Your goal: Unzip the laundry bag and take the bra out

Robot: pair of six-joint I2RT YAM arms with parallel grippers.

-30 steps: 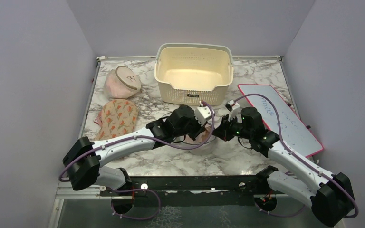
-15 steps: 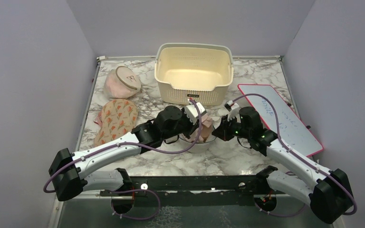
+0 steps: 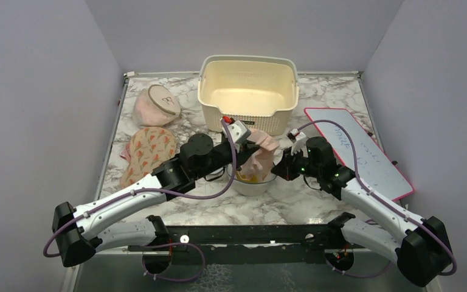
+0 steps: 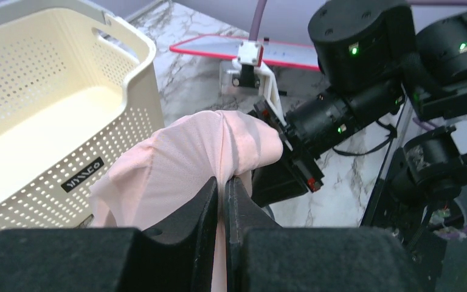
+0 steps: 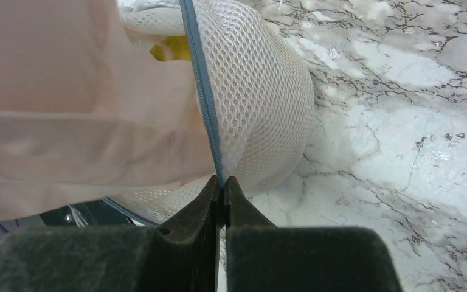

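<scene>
The round white mesh laundry bag [image 3: 254,182] with a grey zip rim [image 5: 204,103] sits open in the middle of the table; something yellow shows inside. My left gripper [image 3: 250,146] is shut on the pale pink bra [image 3: 262,153] and holds it partly lifted out above the bag; the bra [image 4: 182,164] fills the left wrist view, pinched between the fingers. My right gripper [image 3: 284,168] is shut on the bag's zip rim at its right side, as the right wrist view shows at the fingertips [image 5: 222,182]. The bra [image 5: 67,121] hangs over the bag's opening.
A cream perforated basket [image 3: 247,94] stands just behind the bag. A pinkish round bag [image 3: 155,104] and a floral cloth [image 3: 150,150] lie at the left. A red-edged whiteboard [image 3: 359,152] lies at the right.
My left gripper has risen and moved back toward the basket, drawing the pink bra up out of the bag. My right gripper has stayed on the bag's rim.
</scene>
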